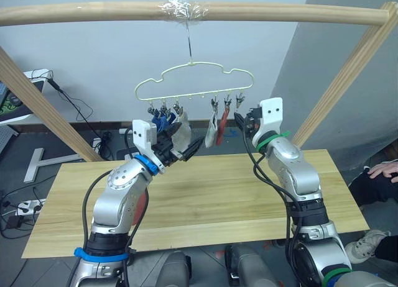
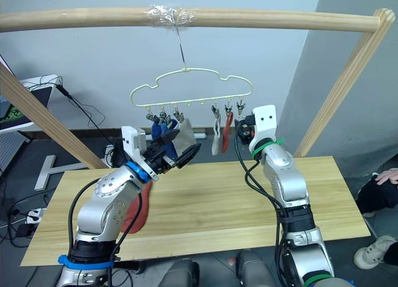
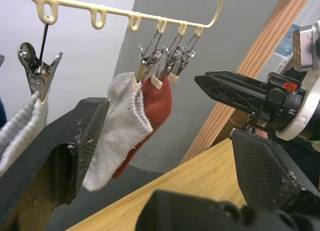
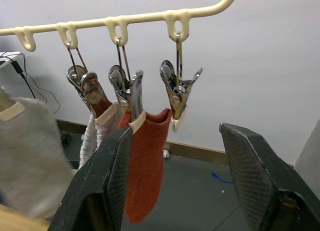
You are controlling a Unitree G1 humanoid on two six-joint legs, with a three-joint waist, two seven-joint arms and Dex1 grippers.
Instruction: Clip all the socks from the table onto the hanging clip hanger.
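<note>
The pale-yellow clip hanger (image 1: pixel 194 81) hangs by its hook from the top pole. Blue socks (image 1: pixel 162 120) and a grey sock (image 1: pixel 182 130) hang from its left clips. Another grey sock (image 1: pixel 212 132) and a rust-red sock (image 4: pixel 145 161) hang towards the right. The end clip (image 4: pixel 177 93) holds nothing. My left gripper (image 1: pixel 185 145) is open in front of the left socks. My right gripper (image 1: pixel 243 124) is open beside the end clip, fingers apart on either side of it. A second rust-red sock (image 2: pixel 138 209) lies on the table (image 1: pixel 249 187), partly hidden under my left arm.
A round wooden pole frame (image 1: pixel 93 12) spans the table, with slanted legs at left (image 1: pixel 43 107) and right (image 1: pixel 348 76). A person's hand (image 1: pixel 384 170) and shoe (image 1: pixel 368 243) are at the right. Cables and a power strip (image 1: pixel 25 207) lie on the floor at left.
</note>
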